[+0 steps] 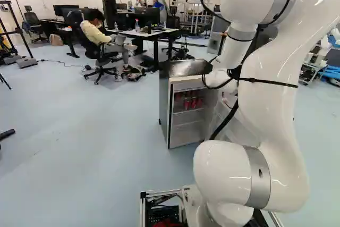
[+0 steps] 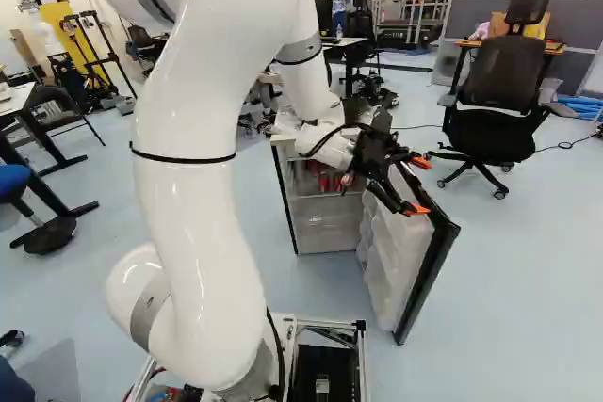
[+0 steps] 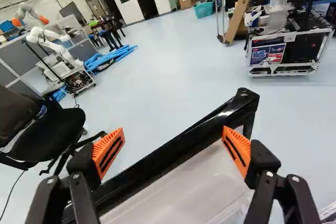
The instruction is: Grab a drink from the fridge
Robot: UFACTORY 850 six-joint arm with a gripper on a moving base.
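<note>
Currently, left base view: fridge (image 1: 187,123) at eleven o'clock from the arm's lowest joint, a boxy cabinet with dark side and top and a pale shelved interior. Red drinks (image 1: 194,102) grouped on an upper shelf; they look like small cans, too small to count, labels illegible. Arm (image 1: 276,89) covers the fridge's three o'clock side. Fridge upright, long axis vertical, opening toward the base; the drinks appear to stand with long axes vertical too. Right base view: fridge at one o'clock from the joint, drinks partly masked by the arm's end. Fridge door (image 2: 438,261) at two o'clock, swung wide, black-framed, with whitish moulded inner bins; its long axis is upright and its free edge comes toward the base. Gripper (image 2: 419,185) over the door's upper part, between one and two o'clock from the joint, fingers spread, grasping nothing. Wrist view, twelve taken as straight ahead of the gripper: orange pads (image 3: 108,153) well apart; the door's glossy black frame runs from eight to two o'clock, its far extent cut off. Contact with the fingers cannot be judged. Black chair (image 3: 44,129) at nine; another robot (image 3: 50,40) farther off, between ten and eleven.
</note>
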